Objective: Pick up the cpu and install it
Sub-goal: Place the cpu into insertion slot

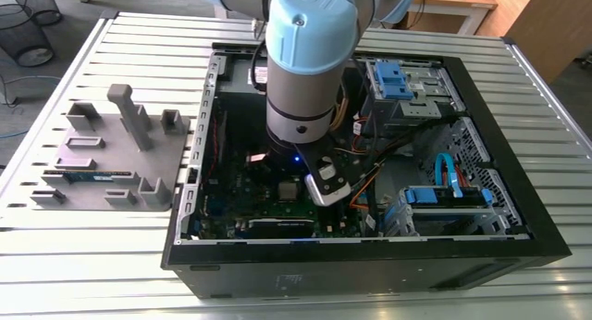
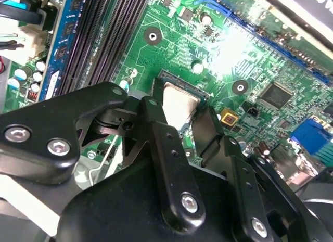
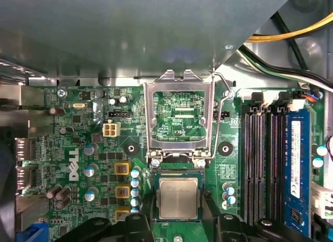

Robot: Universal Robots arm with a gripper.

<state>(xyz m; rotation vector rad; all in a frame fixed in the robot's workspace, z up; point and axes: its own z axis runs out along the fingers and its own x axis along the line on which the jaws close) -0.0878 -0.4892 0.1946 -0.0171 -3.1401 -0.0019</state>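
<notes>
The cpu (image 3: 178, 198), a small square chip with a silver-grey top, lies flat in the motherboard socket (image 3: 154, 175) inside the open computer case (image 1: 518, 216). It also shows as a small grey square in the exterior view (image 1: 290, 190), just below the arm's wrist (image 1: 301, 126). My gripper (image 2: 179, 116) reaches down over the socket, and its black fingers (image 2: 153, 114) stand at two opposite edges of the cpu (image 2: 179, 99). The jaws are still closing on the chip. The gripper (image 3: 178, 205) and its dark finger tips flank the chip in both wrist views.
The socket's metal load plate (image 3: 179, 96) is flipped open and upright beside the cpu. Black memory slots (image 3: 260, 164) and a blue memory stick (image 3: 295, 164) run along one side. Loose cables (image 1: 370, 174) and blue drive cages (image 1: 444, 195) fill the case's right. A grey fixture plate (image 1: 111, 161) lies on the exterior view's left.
</notes>
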